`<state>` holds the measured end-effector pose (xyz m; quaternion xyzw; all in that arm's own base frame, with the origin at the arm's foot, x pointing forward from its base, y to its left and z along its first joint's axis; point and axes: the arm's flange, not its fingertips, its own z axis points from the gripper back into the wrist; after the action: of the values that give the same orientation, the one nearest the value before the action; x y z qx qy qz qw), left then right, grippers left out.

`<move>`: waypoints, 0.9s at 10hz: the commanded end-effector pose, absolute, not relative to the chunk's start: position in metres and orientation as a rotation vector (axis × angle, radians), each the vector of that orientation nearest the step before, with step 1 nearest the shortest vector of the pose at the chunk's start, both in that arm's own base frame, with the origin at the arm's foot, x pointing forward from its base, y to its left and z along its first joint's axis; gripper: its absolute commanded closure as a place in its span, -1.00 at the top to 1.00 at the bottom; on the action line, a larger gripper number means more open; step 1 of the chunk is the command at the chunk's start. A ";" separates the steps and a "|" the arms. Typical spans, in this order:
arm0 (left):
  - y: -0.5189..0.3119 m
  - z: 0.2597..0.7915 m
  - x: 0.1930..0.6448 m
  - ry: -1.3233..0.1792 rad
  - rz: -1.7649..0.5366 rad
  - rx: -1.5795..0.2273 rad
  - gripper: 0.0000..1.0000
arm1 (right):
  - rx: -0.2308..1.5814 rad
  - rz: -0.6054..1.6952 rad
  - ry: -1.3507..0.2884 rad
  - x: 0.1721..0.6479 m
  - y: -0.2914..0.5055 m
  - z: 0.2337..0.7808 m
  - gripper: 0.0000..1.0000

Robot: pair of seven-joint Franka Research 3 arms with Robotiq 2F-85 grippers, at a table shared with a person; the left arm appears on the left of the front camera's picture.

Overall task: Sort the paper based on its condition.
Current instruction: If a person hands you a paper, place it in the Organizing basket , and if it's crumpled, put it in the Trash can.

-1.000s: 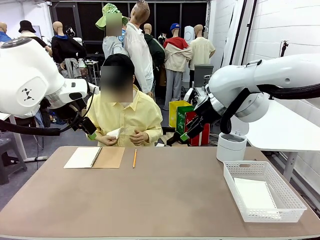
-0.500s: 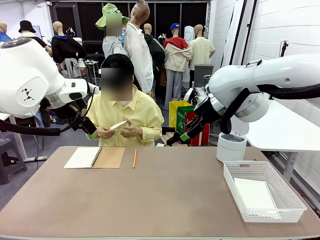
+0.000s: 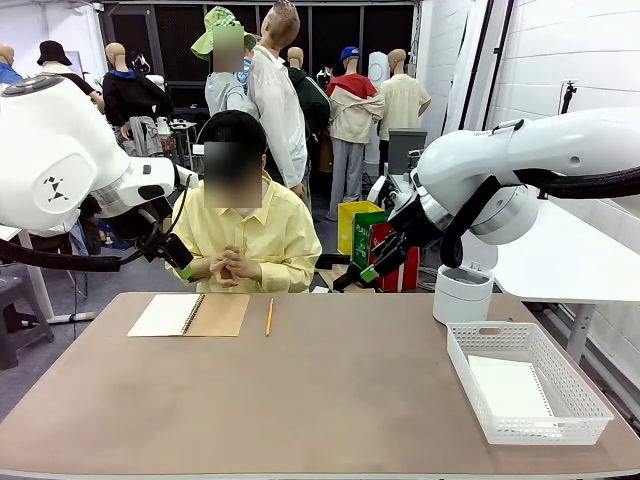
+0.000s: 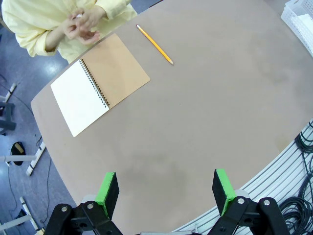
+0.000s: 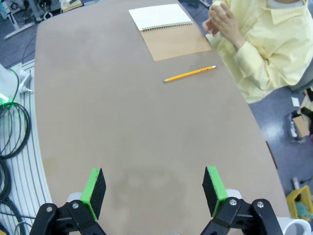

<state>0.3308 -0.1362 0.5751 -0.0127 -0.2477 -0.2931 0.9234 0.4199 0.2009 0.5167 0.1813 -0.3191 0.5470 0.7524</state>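
- The person sits at the table's [image 3: 330,400] 12 o'clock edge with both hands [image 3: 227,267] pressed together over a bit of white; from the left wrist view it looks like paper being crumpled, though too little shows to be sure. My reading is that the sheet is being prepared for sorting and has not yet been set down.
- One flat sheet of the paper [image 3: 510,388] lies inside the white mesh basket [image 3: 583,390], at about 4 o'clock on the table near the right edge. That suggests the basket is where sheets in good condition go.
- A white lidded bin [image 3: 462,293] stands just beyond the basket at about 2 o'clock, on the table's far right corner; it is probably meant for spoiled sheets.
- The spiral notebook [image 3: 189,315] lies open at about 10 o'clock, and the pencil [image 3: 268,316] lies just to its right, both near the far edge and within the person's reach.
- The left gripper [image 4: 166,188] hangs high over the table with jaws released and nothing between its pads.
- The right gripper [image 5: 153,186] likewise hangs high, jaws spread wide and empty.
- The middle and near half of the table are bare, so either arm has open room to descend. The basket wall and the notebook corner are the only edges to mind.
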 end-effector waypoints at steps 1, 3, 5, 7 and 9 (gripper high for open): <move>-0.135 0.574 0.331 -0.517 -0.602 -0.033 1.00 | 0.396 1.192 -0.699 0.420 0.201 0.517 1.00; -0.135 0.574 0.331 -0.517 -0.602 -0.033 1.00 | 0.396 1.192 -0.699 0.420 0.201 0.517 1.00; -0.135 0.574 0.331 -0.517 -0.602 -0.033 1.00 | 0.396 1.192 -0.699 0.420 0.201 0.517 1.00; -0.135 0.574 0.331 -0.517 -0.602 -0.033 1.00 | 0.396 1.192 -0.699 0.420 0.201 0.517 1.00; -0.135 0.574 0.331 -0.517 -0.602 -0.033 1.00 | 0.396 1.192 -0.699 0.420 0.201 0.517 1.00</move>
<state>0.3308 -0.1362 0.5751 -0.0127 -0.2477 -0.2931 0.9234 0.4199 0.2009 0.5167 0.1813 -0.3191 0.5470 0.7524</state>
